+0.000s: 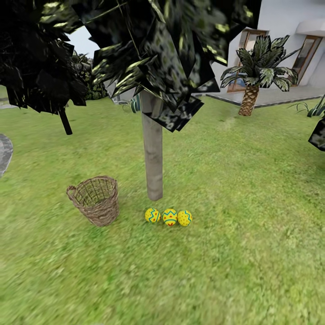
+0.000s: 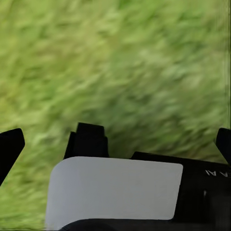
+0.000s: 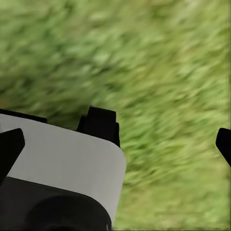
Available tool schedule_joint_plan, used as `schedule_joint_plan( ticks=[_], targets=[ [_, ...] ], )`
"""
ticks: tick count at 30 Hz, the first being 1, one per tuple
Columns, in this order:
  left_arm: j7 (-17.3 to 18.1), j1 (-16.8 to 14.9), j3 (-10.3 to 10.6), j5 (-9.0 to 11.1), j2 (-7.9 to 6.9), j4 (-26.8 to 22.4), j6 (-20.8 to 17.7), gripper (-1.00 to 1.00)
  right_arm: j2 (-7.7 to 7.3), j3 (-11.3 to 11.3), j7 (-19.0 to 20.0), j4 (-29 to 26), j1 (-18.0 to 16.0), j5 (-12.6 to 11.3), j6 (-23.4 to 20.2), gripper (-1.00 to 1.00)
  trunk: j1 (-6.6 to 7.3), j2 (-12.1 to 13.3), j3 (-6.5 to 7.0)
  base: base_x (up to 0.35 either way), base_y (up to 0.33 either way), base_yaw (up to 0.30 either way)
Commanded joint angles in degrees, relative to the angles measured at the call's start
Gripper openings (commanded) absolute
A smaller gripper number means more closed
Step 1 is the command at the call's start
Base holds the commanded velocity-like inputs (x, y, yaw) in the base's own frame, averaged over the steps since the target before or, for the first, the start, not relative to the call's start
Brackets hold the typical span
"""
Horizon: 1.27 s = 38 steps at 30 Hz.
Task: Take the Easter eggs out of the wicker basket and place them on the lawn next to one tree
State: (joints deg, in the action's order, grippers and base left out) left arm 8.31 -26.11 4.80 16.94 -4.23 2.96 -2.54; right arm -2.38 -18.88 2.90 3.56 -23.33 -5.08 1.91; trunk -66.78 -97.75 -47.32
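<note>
Head view: three Easter eggs [image 1: 169, 217] lie in a row on the lawn [image 1: 253, 234] at the tree [image 1: 152, 158] base, its six o'clock. Wicker basket [image 1: 95, 199] at eight o'clock looks empty. Task doesn't look done. Left gripper [image 2: 115, 144] and right gripper [image 3: 118, 144] fingers spread, holding nothing.

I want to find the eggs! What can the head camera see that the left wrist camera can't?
Head view: three Easter eggs in a row on the grass by the tree trunk, the wicker basket beside them with nothing visible inside, a palm and a white house. Left wrist view: the left gripper, its dark fingertips spread wide with nothing between them. Both: the green lawn.
</note>
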Motion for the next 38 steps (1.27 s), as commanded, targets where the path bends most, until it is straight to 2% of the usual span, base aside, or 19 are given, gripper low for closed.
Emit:
schedule_joint_plan(
  ticks=[1,7,14,19,28,38],
  targets=[
    [0.28,0.11,0.47,0.61,0.16,0.11,-0.12,1.00,0.03,-0.43,0.27,0.20,0.06,-0.54,0.18,1.00,0.23,0.39,0.15,0.000,0.000,0.000],
    [0.30,2.39,0.50,0.55,1.35,0.11,-0.14,1.00,0.74,-0.45,0.30,0.35,2.51,-0.56,0.06,1.00,1.55,2.80,1.22,0.000,0.000,0.000],
    [0.31,4.71,0.48,0.62,1.68,0.17,-0.24,1.00,0.91,-0.45,0.28,0.46,6.18,-0.53,0.12,1.00,1.55,2.80,1.22,0.000,0.000,0.000],
    [0.31,6.96,0.55,0.56,0.54,0.20,-0.27,1.00,0.97,-0.45,0.28,0.44,7.05,-0.56,0.24,1.00,1.55,2.80,1.22,0.000,0.000,0.000],
    [0.31,7.54,0.58,0.41,-1.72,0.13,-0.19,1.00,0.60,-0.49,0.26,0.01,7.15,-0.30,0.37,1.00,1.55,2.80,1.22,0.000,0.000,0.000],
    [0.31,7.56,0.64,0.46,-2.27,0.11,-0.19,1.00,0.79,-0.63,0.26,-0.19,7.15,0.00,0.38,1.00,1.55,2.80,1.22,0.000,0.000,0.000]
  ],
)
